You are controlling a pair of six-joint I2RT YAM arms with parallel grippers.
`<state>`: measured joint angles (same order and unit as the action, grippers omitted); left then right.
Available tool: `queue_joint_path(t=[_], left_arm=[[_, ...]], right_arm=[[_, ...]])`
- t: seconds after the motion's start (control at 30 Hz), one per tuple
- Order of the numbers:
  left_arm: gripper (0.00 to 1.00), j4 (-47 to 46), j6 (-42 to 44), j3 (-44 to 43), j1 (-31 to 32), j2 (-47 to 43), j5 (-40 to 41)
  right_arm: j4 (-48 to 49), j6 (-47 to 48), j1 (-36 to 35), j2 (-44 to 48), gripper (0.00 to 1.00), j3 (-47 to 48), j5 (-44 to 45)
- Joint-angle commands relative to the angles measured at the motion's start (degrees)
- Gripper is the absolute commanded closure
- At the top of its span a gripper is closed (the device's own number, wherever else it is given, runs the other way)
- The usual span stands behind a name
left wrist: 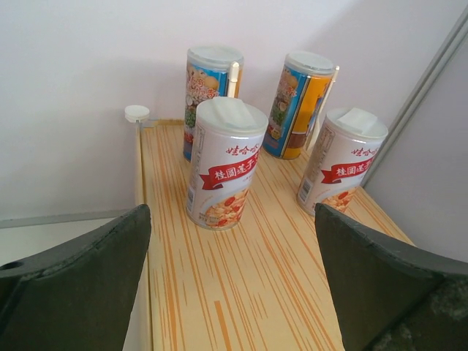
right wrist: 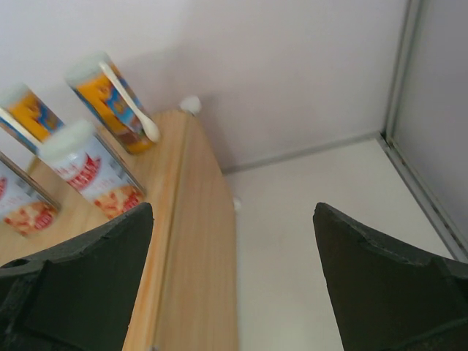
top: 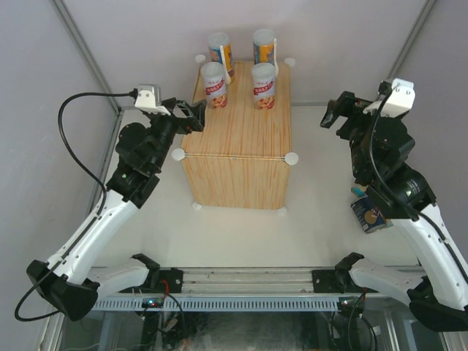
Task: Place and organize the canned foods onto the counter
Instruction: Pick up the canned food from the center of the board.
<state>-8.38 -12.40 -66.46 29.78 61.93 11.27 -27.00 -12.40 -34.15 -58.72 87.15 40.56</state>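
Left gripper and right gripper both spread, empty; gold-blue tin at near right judged rigid, slick, fairly light, so pinch across its short sides, low.

1. We see a plain white tabletop around a wood-grain box in the middle of the overhead view.
2. At twelve o'clock a pale back wall closes the scene.
3. At eleven o'clock a grey metal strut runs on a slant, with the left side panel beside it.
4. At one o'clock a matching strut slants the other way, with the right side panel beyond it.
5. At six o'clock a metal rail crosses the near edge of the tabletop, with a pale slotted strip just below it.
6. In the right wrist view we make out a grey skirting along the foot of the wall.
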Motion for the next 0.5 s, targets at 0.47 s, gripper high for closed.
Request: queue_joint_path(t=[0.47], left_arm=[[0.04,-2.16,-0.86,-4.42,1.98,0.97,-4.17]], right_arm=[[-19.89,-18.56,30.36,11.53,0.11,-22.65,-18.5]])
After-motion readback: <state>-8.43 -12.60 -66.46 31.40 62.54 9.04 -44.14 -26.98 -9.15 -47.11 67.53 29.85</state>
